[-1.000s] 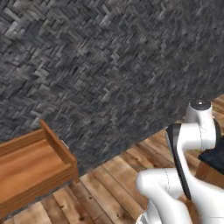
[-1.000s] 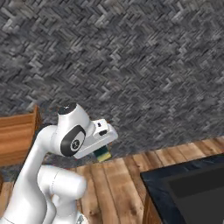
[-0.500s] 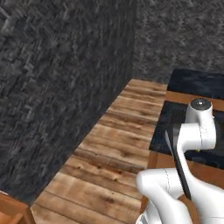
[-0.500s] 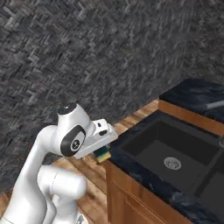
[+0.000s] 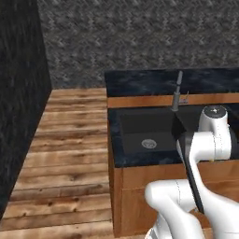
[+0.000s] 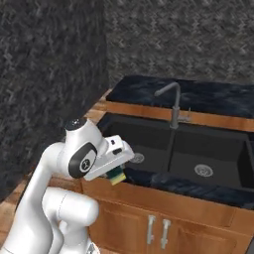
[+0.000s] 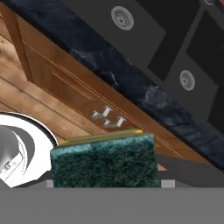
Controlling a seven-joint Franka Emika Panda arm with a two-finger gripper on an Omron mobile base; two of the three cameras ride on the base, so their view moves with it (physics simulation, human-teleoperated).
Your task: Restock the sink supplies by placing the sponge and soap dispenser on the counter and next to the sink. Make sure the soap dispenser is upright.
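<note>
Sponge, flat yellow block with dark green scrub face, held between narrow gripper fingers, short of black double-basin sink. Carry over dark marbled counter strip; set flat beside basin, not inside.

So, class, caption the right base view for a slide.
White arm carries the sponge in its shut fingers beside the black sink and dark counter.
</note>
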